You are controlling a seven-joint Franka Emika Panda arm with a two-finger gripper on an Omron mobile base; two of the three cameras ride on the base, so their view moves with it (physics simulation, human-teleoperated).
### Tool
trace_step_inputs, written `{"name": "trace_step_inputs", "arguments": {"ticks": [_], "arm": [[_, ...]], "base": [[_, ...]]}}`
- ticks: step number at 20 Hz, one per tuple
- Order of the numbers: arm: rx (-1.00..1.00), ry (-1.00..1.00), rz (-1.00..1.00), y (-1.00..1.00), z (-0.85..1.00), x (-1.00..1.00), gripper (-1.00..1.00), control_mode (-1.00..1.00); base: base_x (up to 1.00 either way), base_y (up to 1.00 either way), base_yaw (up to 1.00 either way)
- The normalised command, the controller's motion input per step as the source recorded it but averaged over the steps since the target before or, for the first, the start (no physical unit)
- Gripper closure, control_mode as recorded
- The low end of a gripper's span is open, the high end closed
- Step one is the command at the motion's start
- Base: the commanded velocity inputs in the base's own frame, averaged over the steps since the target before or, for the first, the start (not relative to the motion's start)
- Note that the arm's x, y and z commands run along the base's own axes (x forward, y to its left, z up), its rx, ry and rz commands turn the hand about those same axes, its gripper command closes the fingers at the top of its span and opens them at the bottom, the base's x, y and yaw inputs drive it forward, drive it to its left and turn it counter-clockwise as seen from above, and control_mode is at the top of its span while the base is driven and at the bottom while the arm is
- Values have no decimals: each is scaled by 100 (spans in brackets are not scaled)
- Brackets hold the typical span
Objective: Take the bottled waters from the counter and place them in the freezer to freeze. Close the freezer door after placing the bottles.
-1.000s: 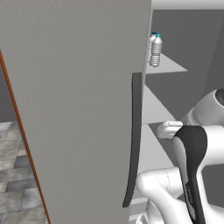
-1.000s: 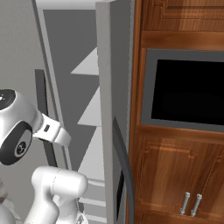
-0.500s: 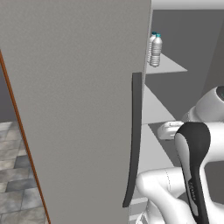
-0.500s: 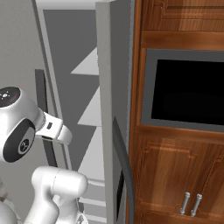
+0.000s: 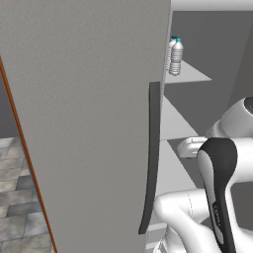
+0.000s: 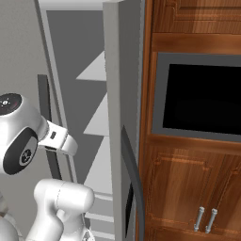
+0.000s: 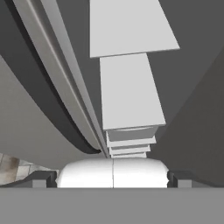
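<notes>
Two small clear ribbed plastic bottles with teal-blue caps (image 5: 175, 56) stand side by side on an upper pale shelf (image 5: 190, 74) inside the freezer (image 5: 212, 59) — right of the closed flat grey door panel (image 5: 84, 123). Black wall oven (image 6: 202, 101) — right of the freezer.

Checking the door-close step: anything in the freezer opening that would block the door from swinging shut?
The freezer door stands open, and the robot's arm is outside, in front of the freezer. Bottled waters sit on a shelf, inside.
</notes>
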Motion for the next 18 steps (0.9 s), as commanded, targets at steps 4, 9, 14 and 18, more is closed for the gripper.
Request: {"name": "trace_step_inputs", "arguments": {"ticks": [4,9,14,18], "arm": [[0,0,0,0,0,0,-100,100],[0,0,0,0,0,0,-100,100],[0,0,0,0,0,0,-100,100],[0,0,0,0,0,0,-100,100]], "base": [[-1,0,0],[-25,0,0],[-44,0,0],[-55,0,0]]}}
